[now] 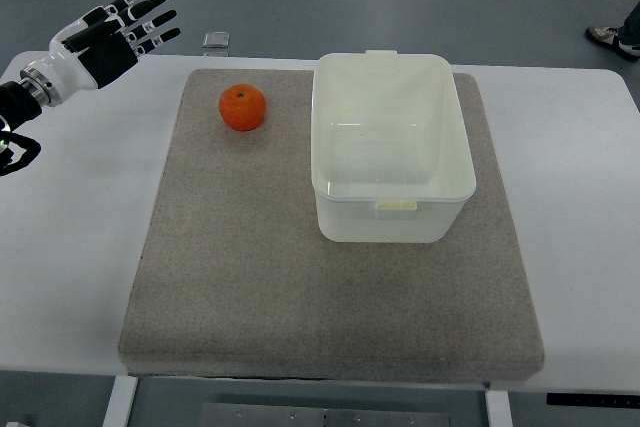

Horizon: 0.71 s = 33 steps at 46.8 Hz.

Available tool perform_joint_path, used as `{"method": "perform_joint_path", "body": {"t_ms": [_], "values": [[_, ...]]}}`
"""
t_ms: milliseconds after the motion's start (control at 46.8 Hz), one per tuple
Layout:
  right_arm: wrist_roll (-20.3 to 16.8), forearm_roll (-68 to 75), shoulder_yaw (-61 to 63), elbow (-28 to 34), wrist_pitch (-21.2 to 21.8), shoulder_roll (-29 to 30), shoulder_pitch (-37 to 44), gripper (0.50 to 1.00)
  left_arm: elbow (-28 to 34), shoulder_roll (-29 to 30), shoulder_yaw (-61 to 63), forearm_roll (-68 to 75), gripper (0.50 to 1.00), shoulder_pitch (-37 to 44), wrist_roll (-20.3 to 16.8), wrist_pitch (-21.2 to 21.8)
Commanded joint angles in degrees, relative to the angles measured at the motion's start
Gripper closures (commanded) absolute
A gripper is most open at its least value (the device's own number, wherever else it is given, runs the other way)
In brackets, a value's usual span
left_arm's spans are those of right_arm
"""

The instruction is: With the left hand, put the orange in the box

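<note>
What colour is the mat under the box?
Grey-brown felt-like mat, seen in the top view.

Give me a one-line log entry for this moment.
left hand open, empty, far-left of mat | orange on mat, untouched | box empty, right of orange | right arm unseen

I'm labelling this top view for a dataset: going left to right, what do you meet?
Black-and-white robot left hand with fingers spread, empty → small grey square object at the table's far edge → round orange on the grey felt mat → empty cream plastic box.
</note>
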Motion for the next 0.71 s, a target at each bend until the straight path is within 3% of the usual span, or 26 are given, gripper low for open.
{"method": "perform_joint_path", "body": {"t_ms": [0, 171, 427, 684], "values": [[0.0, 0.0, 0.0, 0.07, -0.07, 0.0, 0.0, 0.574, -0.01, -0.02, 0.62, 0.67, 0.506, -0.25, -0.09, 0.01], [0.0, 0.0, 0.0, 0.07, 0.02, 0.0, 0.0, 0.574, -0.01, -0.11, 0.62, 10.41, 0.512, -1.39, -0.88, 0.01], [0.0, 0.0, 0.0, 0.07, 0.02, 0.0, 0.0, 0.574, 0.08, -0.02, 0.79, 27.37, 0.516, -3.94, -7.91, 0.01], [0.0, 0.0, 0.0, 0.07, 0.02, 0.0, 0.0, 0.574, -0.09, -0.02, 1.06, 45.83, 0.516, -7.98, -8.09, 0.01]]}}
